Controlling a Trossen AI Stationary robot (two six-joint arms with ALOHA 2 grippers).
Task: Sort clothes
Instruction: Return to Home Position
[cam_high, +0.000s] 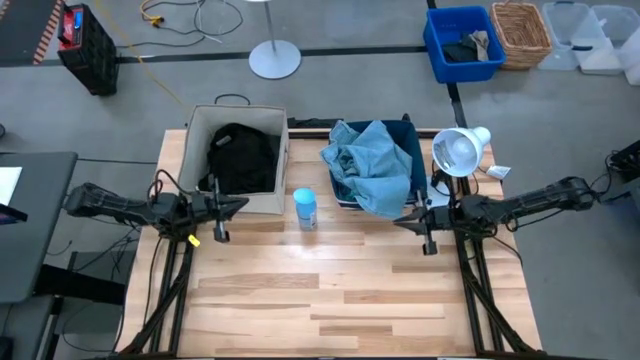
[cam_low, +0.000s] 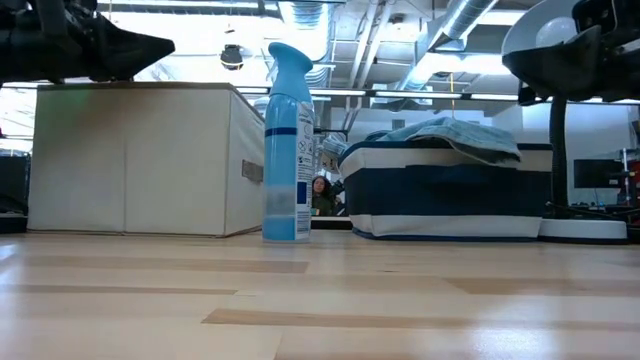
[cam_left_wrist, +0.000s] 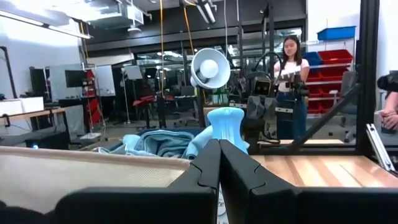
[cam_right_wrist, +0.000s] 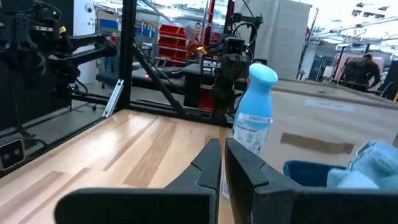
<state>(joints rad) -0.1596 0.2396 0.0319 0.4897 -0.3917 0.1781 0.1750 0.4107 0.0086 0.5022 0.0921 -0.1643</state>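
- Left pincer (cam_high: 240, 206): fingers pressed flat together, nothing held; poised over the left side of the table (cam_high: 330, 300), tips pointing inward.
- Just behind it: beige fabric box (cam_high: 283, 160), top open, black garment (cam_high: 242, 155) bunched inside, below the rim.
- Right pincer (cam_high: 400, 219): closed to a hairline slit, nothing gripped; opposite the left one, tips pointing inward.
- Just behind it: navy bin (cam_high: 408, 128), heaped above the rim with pale blue clothes (cam_high: 375, 165); one fold spilling over the front wall toward the pincer.
- Between the two pincers: blue spray bottle (cam_high: 306, 210), upright, close to the box's front corner.
- Behind the right pincer, beside the bin at the table's right edge: white lamp (cam_high: 458, 150).
- In front of both pincers: bare wood out to the near edge.
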